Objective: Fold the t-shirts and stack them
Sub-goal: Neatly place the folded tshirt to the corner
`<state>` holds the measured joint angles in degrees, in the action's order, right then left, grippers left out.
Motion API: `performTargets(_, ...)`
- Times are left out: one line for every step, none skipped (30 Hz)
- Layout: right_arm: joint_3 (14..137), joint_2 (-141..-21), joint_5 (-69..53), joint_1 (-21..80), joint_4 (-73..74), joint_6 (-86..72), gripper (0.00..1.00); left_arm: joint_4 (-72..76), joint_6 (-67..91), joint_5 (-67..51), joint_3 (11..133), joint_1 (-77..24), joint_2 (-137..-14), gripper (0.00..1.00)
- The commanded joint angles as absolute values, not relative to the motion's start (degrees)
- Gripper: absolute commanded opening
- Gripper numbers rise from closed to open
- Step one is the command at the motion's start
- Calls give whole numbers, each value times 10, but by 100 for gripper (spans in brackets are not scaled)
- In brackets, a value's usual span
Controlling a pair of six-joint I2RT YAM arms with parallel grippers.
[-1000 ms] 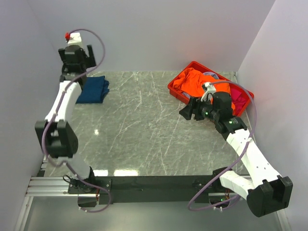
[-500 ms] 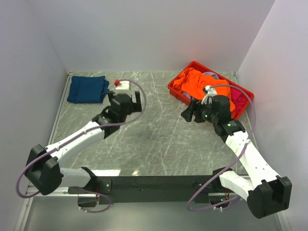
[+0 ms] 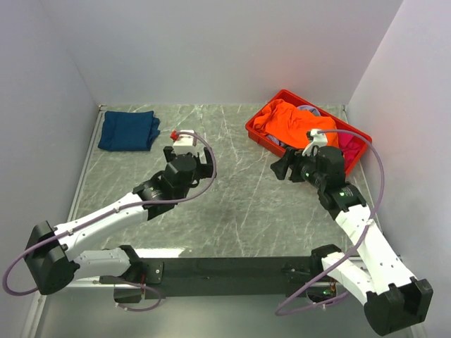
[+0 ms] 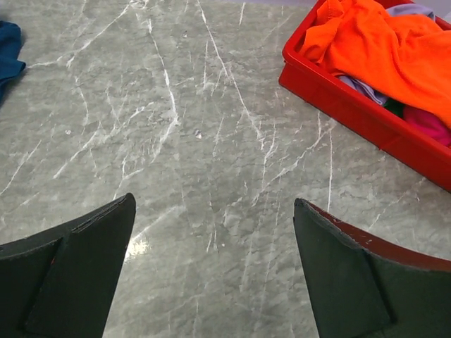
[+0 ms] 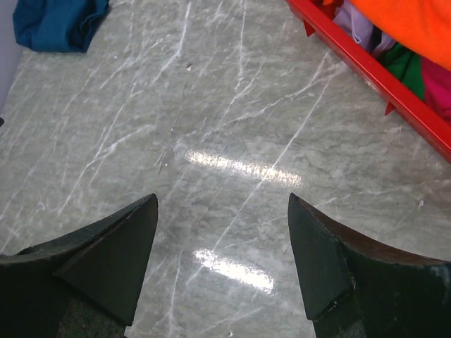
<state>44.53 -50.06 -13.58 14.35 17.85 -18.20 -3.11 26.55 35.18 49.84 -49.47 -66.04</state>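
A folded navy-blue t-shirt (image 3: 128,131) lies at the table's back left; it also shows in the left wrist view (image 4: 7,49) and the right wrist view (image 5: 60,24). A bright orange t-shirt (image 3: 285,118) lies crumpled in the red crate (image 3: 261,134), with magenta-pink cloth (image 3: 347,141) beside it. My left gripper (image 3: 203,164) is open and empty over the table's middle (image 4: 215,201). My right gripper (image 3: 282,169) is open and empty just in front of the crate (image 5: 222,198).
The red crate's near wall (image 4: 352,105) stands at the back right, also seen in the right wrist view (image 5: 373,77). Pale lilac and green cloth lie under the orange shirt (image 4: 384,49). White walls close in the table on three sides.
My left arm has swung from the navy shirt at the back left corner to the table's middle, leaving the shirt folded there. My right gripper has shifted slightly right.
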Motion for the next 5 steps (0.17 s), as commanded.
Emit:
performTargets(440,-494,-127,141,167,-187,81,-25,280,374,498,-507,-643,99)
performTargets(439,-494,-130,141,164,-188,81,-25,280,374,498,-509,-640,99)
performTargets(438,-494,-130,140,163,-190,81,-30,283,376,498,-510,-635,99)
performTargets(437,-494,-130,141,162,-189,81,-32,283,378,499,-512,-631,99)
performTargets(436,-494,-125,141,162,-189,81,-36,284,381,502,-512,-630,100)
